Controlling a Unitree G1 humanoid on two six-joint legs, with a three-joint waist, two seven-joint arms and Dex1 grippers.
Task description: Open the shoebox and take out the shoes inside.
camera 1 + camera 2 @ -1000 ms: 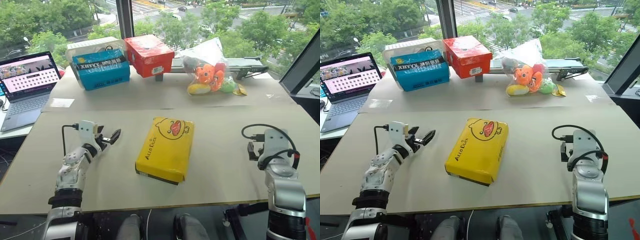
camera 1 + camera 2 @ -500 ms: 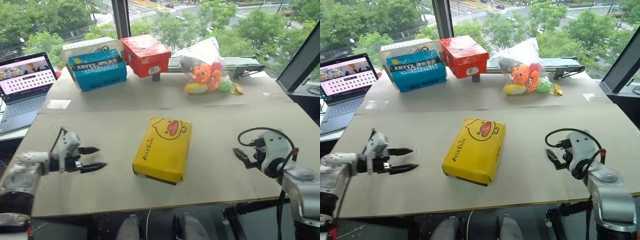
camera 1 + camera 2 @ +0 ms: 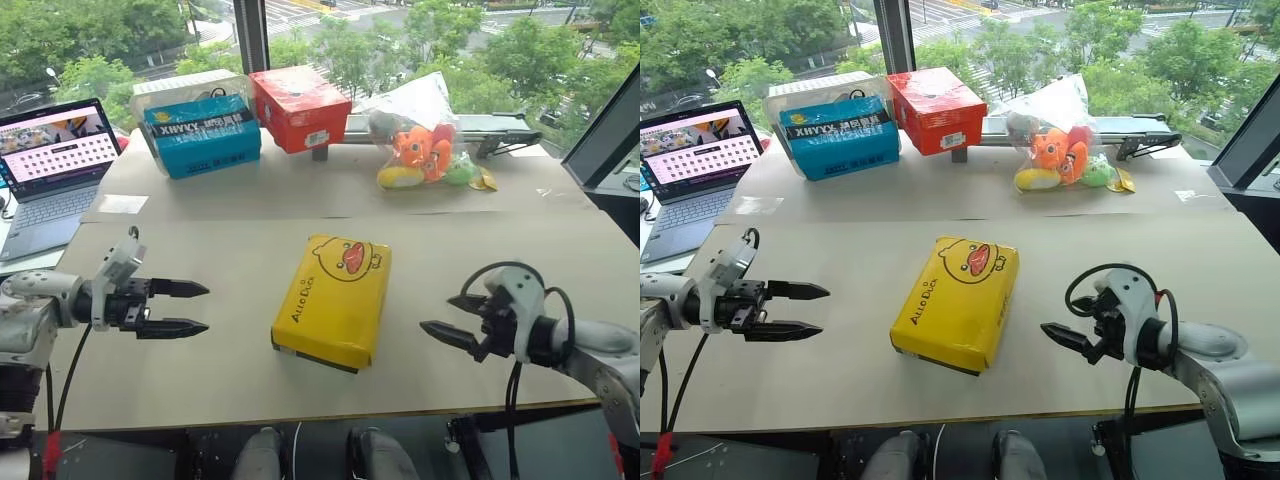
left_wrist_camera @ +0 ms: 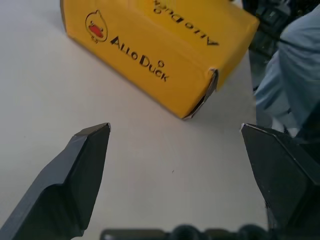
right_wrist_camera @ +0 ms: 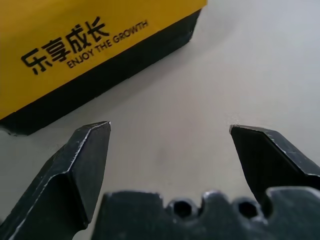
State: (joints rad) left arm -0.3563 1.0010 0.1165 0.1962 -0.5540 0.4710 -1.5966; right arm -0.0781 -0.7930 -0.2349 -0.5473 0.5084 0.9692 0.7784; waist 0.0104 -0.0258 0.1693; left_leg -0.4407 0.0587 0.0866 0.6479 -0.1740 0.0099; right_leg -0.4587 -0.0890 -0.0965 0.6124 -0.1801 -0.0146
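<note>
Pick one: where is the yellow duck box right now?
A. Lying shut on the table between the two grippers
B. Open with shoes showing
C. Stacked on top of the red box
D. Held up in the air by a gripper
A: the shoebox lies closed on the table, with the left gripper and the right gripper open on either side, not touching it.

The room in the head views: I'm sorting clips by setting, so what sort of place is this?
Probably an upper-floor office or lab used as a test bench. A table covered in cardboard sheets stands by big windows over treetops and a street, with an open laptop at one side.
</note>
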